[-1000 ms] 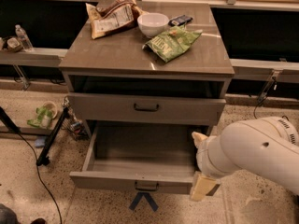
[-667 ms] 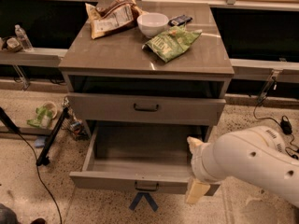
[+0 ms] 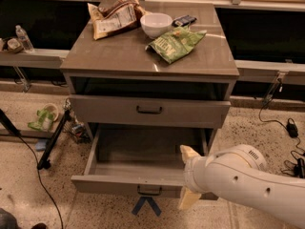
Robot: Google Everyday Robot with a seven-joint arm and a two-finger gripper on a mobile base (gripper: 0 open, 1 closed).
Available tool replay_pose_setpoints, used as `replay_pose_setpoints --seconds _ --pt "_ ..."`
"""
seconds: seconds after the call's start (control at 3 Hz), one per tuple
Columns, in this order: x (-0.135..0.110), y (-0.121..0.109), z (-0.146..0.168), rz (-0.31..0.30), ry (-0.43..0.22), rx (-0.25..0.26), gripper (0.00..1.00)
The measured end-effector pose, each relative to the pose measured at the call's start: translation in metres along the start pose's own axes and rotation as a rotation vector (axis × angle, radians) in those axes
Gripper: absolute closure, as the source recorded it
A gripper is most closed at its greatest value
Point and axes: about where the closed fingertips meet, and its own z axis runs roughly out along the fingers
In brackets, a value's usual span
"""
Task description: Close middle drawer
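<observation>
1. Grey-taupe and shallow, the middle drawer [image 3: 138, 159] sits in the lower centre of the frame, pulled far out of the table's body toward the bottom edge.
2. Its long axis runs left to right across the frame. The flat front panel faces the bottom edge, with its small dark bar handle [image 3: 149, 190] at the centre, and the open tray faces up.
3. The gripper [image 3: 187, 175] is at the right part of that front panel, at the end of a white arm [image 3: 248, 185] that enters from the lower right corner.
4. Its cream fingers [image 3: 187, 153] are spread apart and not clenched. One shows above the panel over the drawer's inside, and the other shows below the panel on the outer side. I cannot tell whether either finger touches the panel.
5. The handle lies just left of the gripper, apart from it.
6. Directly above, the upper drawer [image 3: 149, 111] is pushed in and its front overhangs the back of the open one.
7. The table [image 3: 119, 56] top carries a brown snack bag [image 3: 114, 18] at upper left, a white bowl [image 3: 156, 24] beside it, a green chip bag [image 3: 176, 43] in front of the bowl and a small dark object [image 3: 184, 20] behind it.
8. The floor [image 3: 257, 128] is speckled stone, with a blue tape mark [image 3: 147, 205] below the drawer front, a black pole [image 3: 55, 140] leaning at left and cables [image 3: 286, 128] at right.
9. A water bottle [image 3: 24, 38] stands on a ledge at upper left.
</observation>
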Motion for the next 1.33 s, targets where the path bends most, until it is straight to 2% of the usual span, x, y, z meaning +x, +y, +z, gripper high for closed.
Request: replay_pose_setpoints --seconds 0.33,0.67,1.0,1.33 --pt "0.003 0.002 0.024 -0.022 -0.006 0.008 0.00" --pt "0.008 -0.007 0.056 -0.022 -0.043 0.014 0.00" --pt "0.014 -0.013 0.105 -0.008 -0.097 0.000 0.00" --pt "0.014 -0.009 0.155 -0.018 -0.135 -0.044 0.00"
